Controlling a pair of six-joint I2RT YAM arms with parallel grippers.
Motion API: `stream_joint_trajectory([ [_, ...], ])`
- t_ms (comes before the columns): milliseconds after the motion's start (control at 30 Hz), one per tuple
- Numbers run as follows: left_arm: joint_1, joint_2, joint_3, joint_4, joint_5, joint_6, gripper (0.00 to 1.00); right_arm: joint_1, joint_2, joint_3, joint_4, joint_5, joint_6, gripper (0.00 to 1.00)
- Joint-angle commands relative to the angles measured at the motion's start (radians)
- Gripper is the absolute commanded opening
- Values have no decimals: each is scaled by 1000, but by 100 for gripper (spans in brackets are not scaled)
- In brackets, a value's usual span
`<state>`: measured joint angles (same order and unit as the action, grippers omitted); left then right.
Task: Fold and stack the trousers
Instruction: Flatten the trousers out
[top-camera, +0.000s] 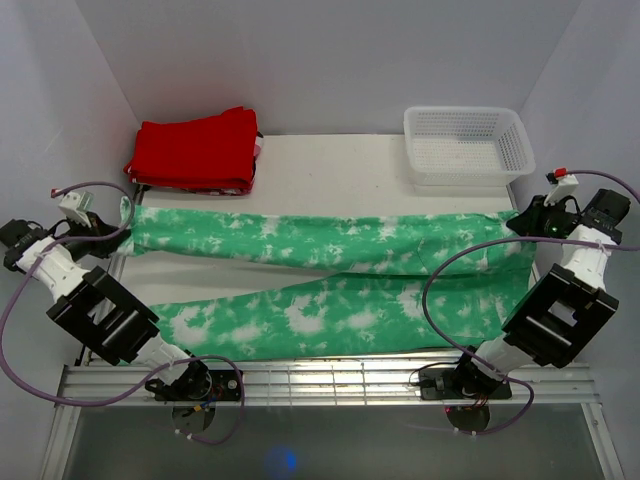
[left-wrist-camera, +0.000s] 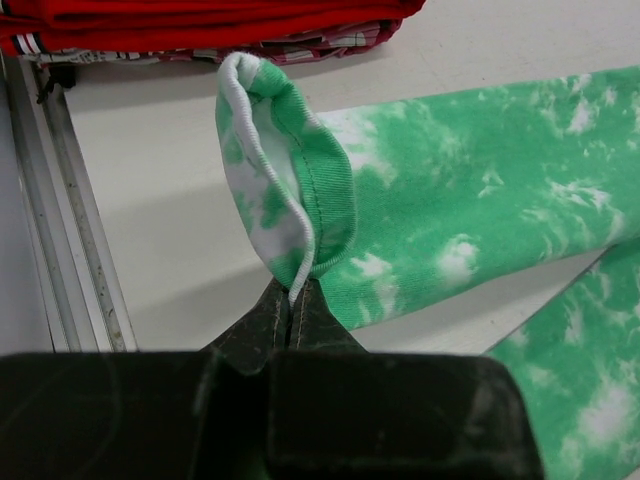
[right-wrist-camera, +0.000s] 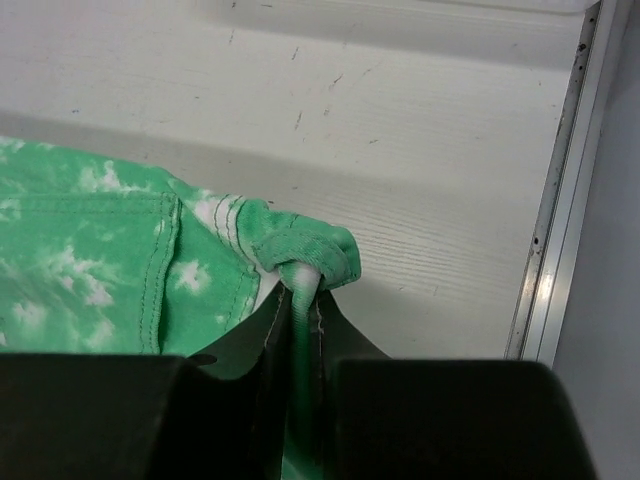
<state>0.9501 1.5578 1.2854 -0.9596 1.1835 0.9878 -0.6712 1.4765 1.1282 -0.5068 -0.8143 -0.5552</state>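
The green tie-dye trousers (top-camera: 330, 285) lie spread across the table, legs running to the left and waist at the right. My left gripper (top-camera: 118, 228) is shut on the cuff of the far leg (left-wrist-camera: 290, 190), which stands up folded above the jaws at the table's left edge. My right gripper (top-camera: 522, 222) is shut on the bunched waistband corner (right-wrist-camera: 305, 258) at the right edge. The near leg (top-camera: 300, 320) lies flat by the front rail.
A folded red garment (top-camera: 195, 150) sits at the back left, just behind the held cuff. A white plastic basket (top-camera: 465, 145) stands at the back right. Metal rails (top-camera: 330, 380) run along the table's front and sides.
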Motion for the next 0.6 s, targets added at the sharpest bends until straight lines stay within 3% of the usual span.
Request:
stream_joint_trajectory([
  [0,-49,-15,-27,215,2,-58,0,7,34,-16,250,35,76,8],
  [233,-266,94,-68,731,-234,-487,0,120,192,19,478,196,231,8],
  [267,-284,129,-37,736,-270,-527,1,152,237,37,479,255,230,18],
  [333,-293,240,87,676,-317,-612,17,186,277,111,443,312,212,45],
  [367,-292,272,138,635,-334,-624,21,193,303,136,426,355,204,79],
  [400,-292,300,187,580,-363,-618,27,194,311,160,401,368,199,89],
  [467,-287,331,276,465,-401,-575,41,191,314,218,318,389,158,99],
  [500,-283,321,285,437,-409,-558,54,190,297,225,291,394,132,95],
  [533,-274,288,278,399,-409,-522,60,190,280,226,265,395,105,94],
  [567,-257,265,269,383,-409,-506,81,186,262,219,216,402,77,93],
])
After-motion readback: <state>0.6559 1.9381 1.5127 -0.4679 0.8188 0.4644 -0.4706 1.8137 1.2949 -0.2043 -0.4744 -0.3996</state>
